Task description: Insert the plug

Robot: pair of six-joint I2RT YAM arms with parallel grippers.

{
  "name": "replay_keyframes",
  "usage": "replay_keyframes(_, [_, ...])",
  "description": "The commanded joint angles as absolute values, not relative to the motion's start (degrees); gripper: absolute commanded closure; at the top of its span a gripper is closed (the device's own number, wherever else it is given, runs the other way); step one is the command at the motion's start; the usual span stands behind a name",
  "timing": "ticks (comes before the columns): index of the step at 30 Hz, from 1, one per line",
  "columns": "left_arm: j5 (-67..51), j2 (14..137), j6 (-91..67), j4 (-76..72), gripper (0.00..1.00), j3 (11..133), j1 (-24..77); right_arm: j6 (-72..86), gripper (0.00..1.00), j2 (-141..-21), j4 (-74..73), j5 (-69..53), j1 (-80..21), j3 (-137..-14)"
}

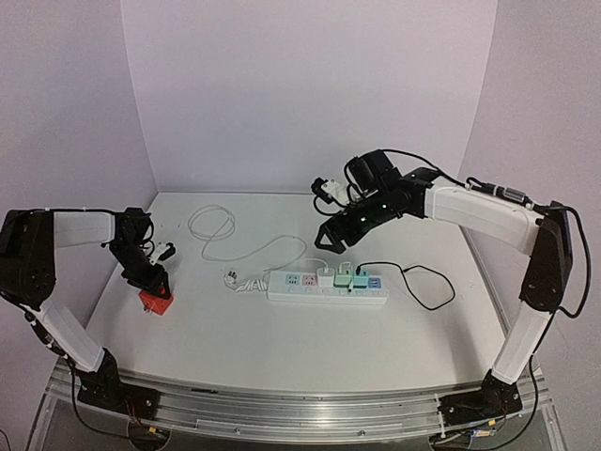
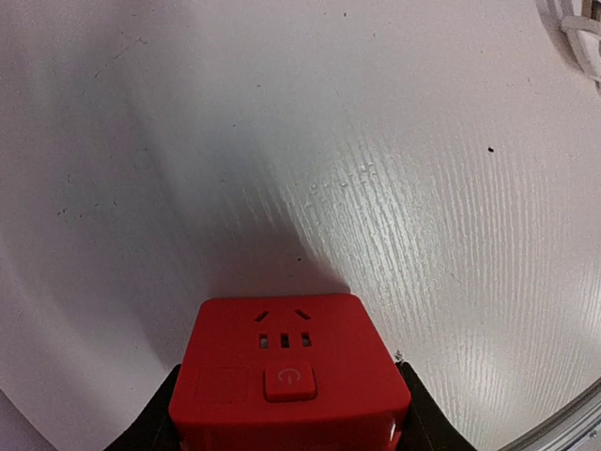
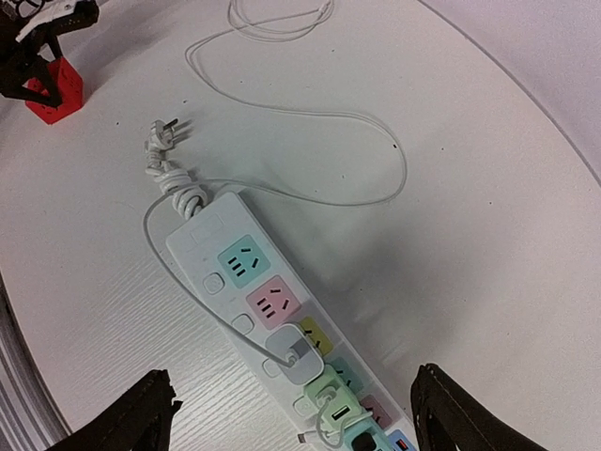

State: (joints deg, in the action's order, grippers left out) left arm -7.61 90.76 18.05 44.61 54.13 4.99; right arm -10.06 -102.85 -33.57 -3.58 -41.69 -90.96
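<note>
A red cube adapter (image 2: pixel 289 371) with a socket face and a power button sits between my left gripper's (image 2: pixel 291 418) black fingers (image 2: pixel 155 427), low over the table. The top view shows it (image 1: pixel 157 302) under the left gripper (image 1: pixel 150 282) at the table's left. A white power strip (image 1: pixel 329 287) lies mid-table with pastel sockets; its teal (image 3: pixel 242 260) and pink (image 3: pixel 275 303) sockets are free. A white charger (image 3: pixel 299 355) and a green one (image 3: pixel 338 399) are plugged in. My right gripper (image 3: pixel 293 376) hangs wide open and empty above the strip, also seen in the top view (image 1: pixel 331 240).
The strip's own bundled cord and unplugged plug (image 3: pixel 161 136) lie at its left end. A thin white cable (image 1: pixel 221 225) loops across the back of the table. A black cable (image 1: pixel 427 282) curls right of the strip. The table's front rail (image 1: pixel 300 399) runs along the near edge.
</note>
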Motion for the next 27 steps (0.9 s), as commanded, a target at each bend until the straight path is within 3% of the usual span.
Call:
replay_keyframes(1, [-10.81, 87.38, 19.31, 42.07, 0.99, 54.71, 5.27, -7.46, 0.16, -100.31, -32.27, -2.48, -42.19, -92.34])
replay_keyframes(8, [-24.42, 74.70, 31.05, 35.85, 1.00, 55.54, 12.18, 10.14, 0.15, -102.10, -32.35, -3.10, -42.19, -99.39])
replay_keyframes(14, [-28.14, 61.62, 49.77, 15.89, 1.00, 48.11, 24.09, 30.26, 0.16, -109.57, -32.47, -14.52, -43.02, -110.03])
replay_keyframes(21, [-27.67, 63.21, 52.35, 1.15, 1.00, 47.17, 32.49, 32.53, 0.16, -116.28, -32.61, -16.68, -50.43, -120.44])
replay_keyframes(27, [-26.46, 65.87, 51.36, -4.74, 1.00, 47.40, 35.52, 31.56, 0.16, -117.55, -32.75, -15.92, -53.41, -121.21])
